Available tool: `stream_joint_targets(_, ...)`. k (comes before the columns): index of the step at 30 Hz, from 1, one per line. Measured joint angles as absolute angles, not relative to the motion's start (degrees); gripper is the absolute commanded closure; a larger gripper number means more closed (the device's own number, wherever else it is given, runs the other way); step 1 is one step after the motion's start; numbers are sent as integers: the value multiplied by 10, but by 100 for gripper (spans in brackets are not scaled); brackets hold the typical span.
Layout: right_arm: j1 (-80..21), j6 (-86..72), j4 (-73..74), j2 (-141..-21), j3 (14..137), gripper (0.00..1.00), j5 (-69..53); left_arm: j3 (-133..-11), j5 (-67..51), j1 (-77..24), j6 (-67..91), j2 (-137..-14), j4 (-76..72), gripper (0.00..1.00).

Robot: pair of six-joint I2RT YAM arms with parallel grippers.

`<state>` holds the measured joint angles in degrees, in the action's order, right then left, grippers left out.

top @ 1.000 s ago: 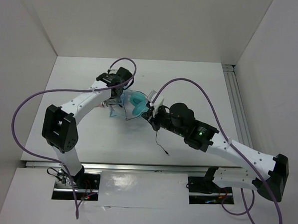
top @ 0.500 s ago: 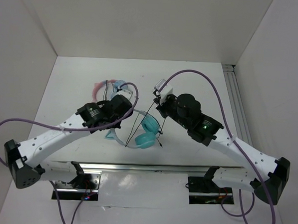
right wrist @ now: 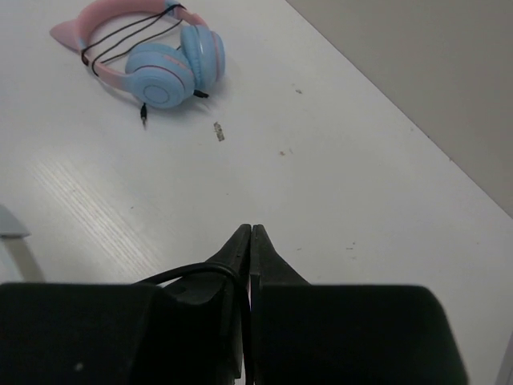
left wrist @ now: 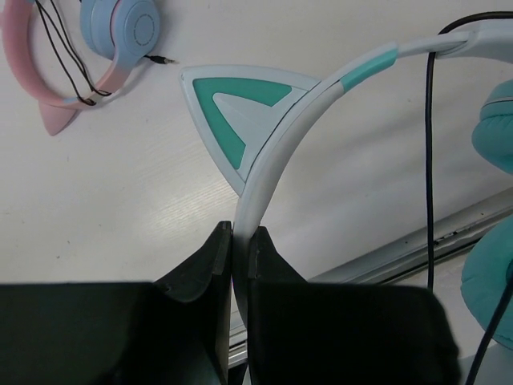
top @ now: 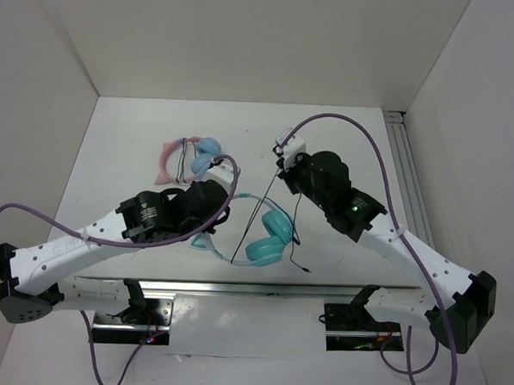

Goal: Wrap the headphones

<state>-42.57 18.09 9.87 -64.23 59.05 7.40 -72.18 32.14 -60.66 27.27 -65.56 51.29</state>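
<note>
The teal headphones (top: pixel 275 225) hang low over the table's near middle, cups side by side. My left gripper (top: pixel 214 220) is shut on their pale headband (left wrist: pixel 276 160), just below a teal cat ear (left wrist: pixel 232 112). Farther back, my right gripper (top: pixel 281 170) is shut on the thin black cable (top: pixel 254 218). The cable runs taut from it down toward the front edge. In the right wrist view the cable (right wrist: pixel 192 271) loops over the left finger into the closed jaws of that gripper (right wrist: pixel 251 233). A loose cable end (top: pixel 305 268) lies to the right of the cups.
Pink-banded headphones with light blue cups (top: pixel 188 157) lie wrapped at the back left, also in the left wrist view (left wrist: pixel 80 48) and the right wrist view (right wrist: pixel 156 60). A metal rail (top: pixel 235 288) runs along the table's front edge. White walls enclose the table.
My left arm has swung from the far side toward the front, carrying the teal headphones nearer and rightward and uncovering the pink pair. My right gripper has moved back, drawing the cable taut.
</note>
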Motion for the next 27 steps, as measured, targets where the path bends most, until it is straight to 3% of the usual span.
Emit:
stream_joint_targets(3, -413, 182, 95, -665, 590, 82, 73, -740, 325, -609, 269, -655, 537, 100)
stream_joint_targets(6, -381, 178, 92, -695, 590, 80, 48, -759, 325, -611, 253, -647, 564, 100)
stream_joint_targets(11, -331, 150, 78, -719, 588, 100, -51, -786, 324, -614, 232, -612, 600, 100)
stream_joint_targets(25, -338, 24, -160, -791, 477, 100, -235, -855, 283, -616, 230, -621, 628, 100)
stream_joint_targets(27, -340, 9, -189, -802, 471, 93, -254, -874, 300, -616, 242, -623, 634, 100)
